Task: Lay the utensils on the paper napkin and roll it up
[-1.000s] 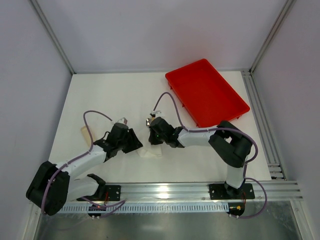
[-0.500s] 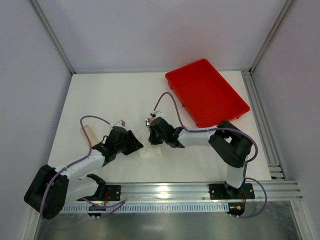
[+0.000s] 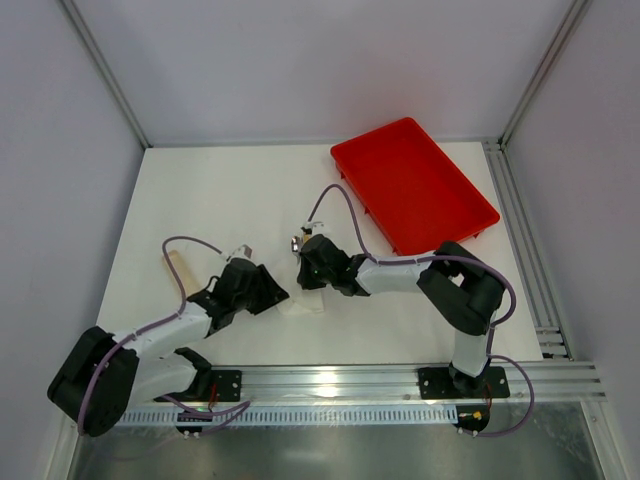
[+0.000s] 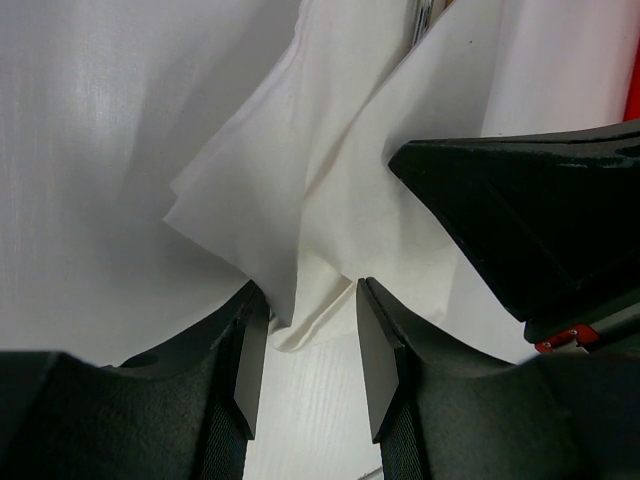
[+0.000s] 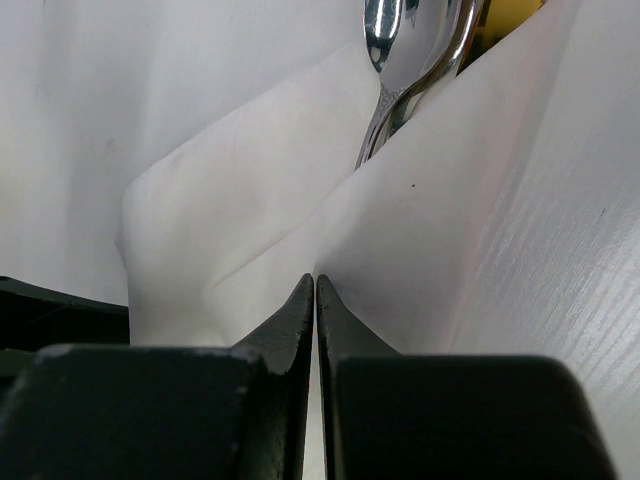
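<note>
Paper napkin [image 4: 260, 200]: folded white sheet, lying in the lower centre of the top view.
Left gripper [image 4: 308, 290]: fingers spread, with a folded napkin corner lying in the gap between the tips.
Right gripper [image 5: 315, 285]: fingers pressed together, tips at the napkin's crease; cannot tell whether paper is caught.
Utensils [image 5: 390, 30]: shiny heads poking from under the fold, top of the right wrist view.
Red tray [image 3: 412, 185]: upper right, well apart.

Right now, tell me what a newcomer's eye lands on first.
The red tray at the far right stands out. Near the front middle, both grippers meet at the folded paper napkin: left gripper open astride a corner, right gripper shut. Shiny utensils peek from the fold.
</note>
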